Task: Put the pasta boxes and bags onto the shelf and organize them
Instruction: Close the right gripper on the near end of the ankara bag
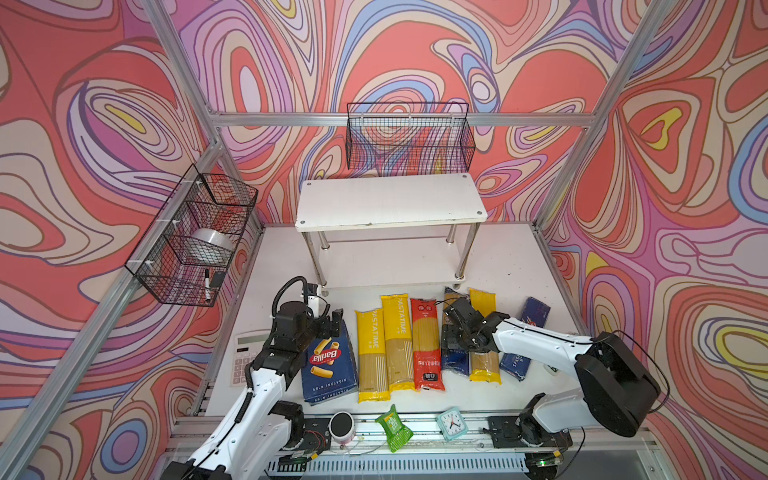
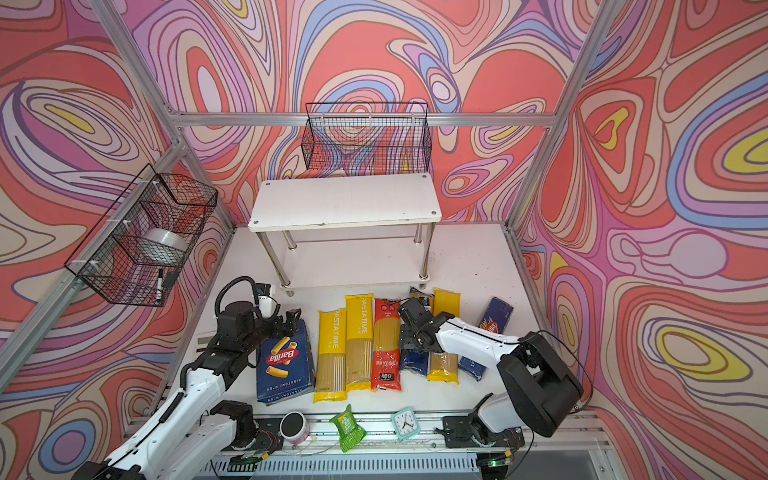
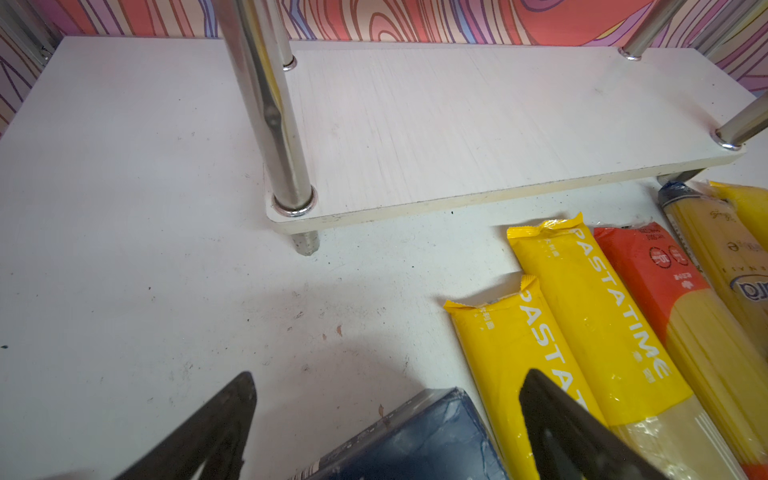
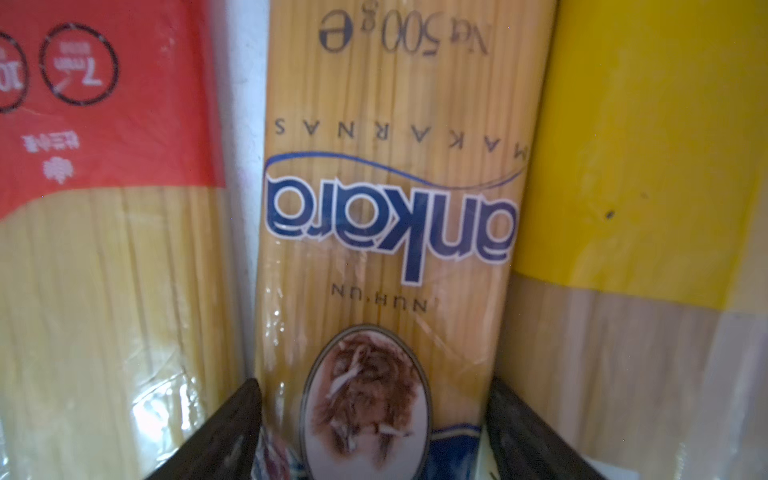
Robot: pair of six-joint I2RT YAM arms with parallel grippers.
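Both top views show the white two-tier shelf [image 1: 390,203] [image 2: 345,199] at the back with nothing on it. In front lie the wide rigatoni box [image 1: 330,365], three yellow bags [image 1: 372,357], a red bag [image 1: 426,345], a gold and dark blue bag [image 4: 386,208] and the narrow spaghetti box [image 1: 536,311], partly under the right arm. My left gripper [image 1: 332,326] [image 3: 386,399] hangs open over the rigatoni box's far end [image 3: 415,436], close to the shelf's lower tier [image 3: 457,124]. My right gripper [image 1: 451,338] [image 4: 374,415] is down on the gold and dark blue bag, its fingers against both long edges.
A calculator [image 1: 245,357] lies left of the left arm. Along the front rail sit a small speaker [image 1: 341,426], a green packet [image 1: 394,428] and a mint clock [image 1: 451,423]. Black wire baskets hang on the back wall [image 1: 409,139] and the left wall [image 1: 195,237].
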